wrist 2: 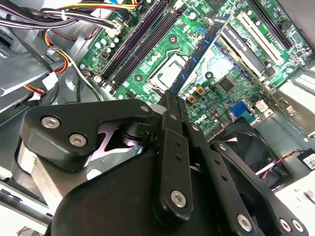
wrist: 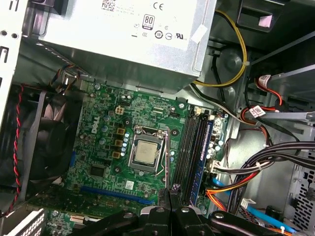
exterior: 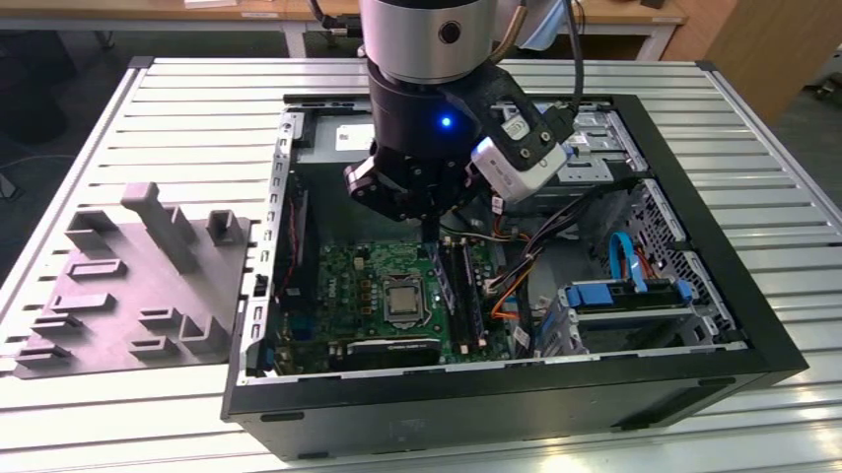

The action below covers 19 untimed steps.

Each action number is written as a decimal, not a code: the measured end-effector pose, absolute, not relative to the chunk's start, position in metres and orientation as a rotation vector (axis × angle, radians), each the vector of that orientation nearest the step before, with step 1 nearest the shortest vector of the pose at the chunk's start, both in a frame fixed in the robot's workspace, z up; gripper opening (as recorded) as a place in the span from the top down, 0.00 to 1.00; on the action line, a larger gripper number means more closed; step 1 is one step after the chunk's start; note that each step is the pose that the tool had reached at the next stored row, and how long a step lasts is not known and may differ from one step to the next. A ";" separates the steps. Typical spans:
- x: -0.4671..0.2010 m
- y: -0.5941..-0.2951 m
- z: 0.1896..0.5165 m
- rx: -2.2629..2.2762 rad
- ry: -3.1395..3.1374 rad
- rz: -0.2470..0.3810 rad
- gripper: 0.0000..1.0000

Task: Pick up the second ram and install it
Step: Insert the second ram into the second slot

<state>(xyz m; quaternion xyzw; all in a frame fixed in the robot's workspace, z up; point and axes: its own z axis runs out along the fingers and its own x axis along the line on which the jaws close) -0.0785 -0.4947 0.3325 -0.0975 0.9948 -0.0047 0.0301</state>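
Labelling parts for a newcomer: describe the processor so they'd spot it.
Inside the open black computer case lies a green motherboard. The processor is the silver square in a metal frame beside the long black slot rails; its neighbours are dark or green.

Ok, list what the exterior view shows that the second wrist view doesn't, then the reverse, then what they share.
Exterior view: the grey tray on the slatted table, at that view's left beside the case.
Second wrist view: the fingers close up and shut, with a blue-green strip, probably the ram, running out from their tips.
Both: the motherboard, its CPU socket and the long black slots.
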 end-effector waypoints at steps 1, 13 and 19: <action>-0.079 -0.495 0.332 -0.300 3.067 -0.014 0.89; -0.078 -0.495 0.327 -0.165 3.077 -0.018 0.89; -0.071 -0.494 0.322 -0.116 3.080 -0.015 0.89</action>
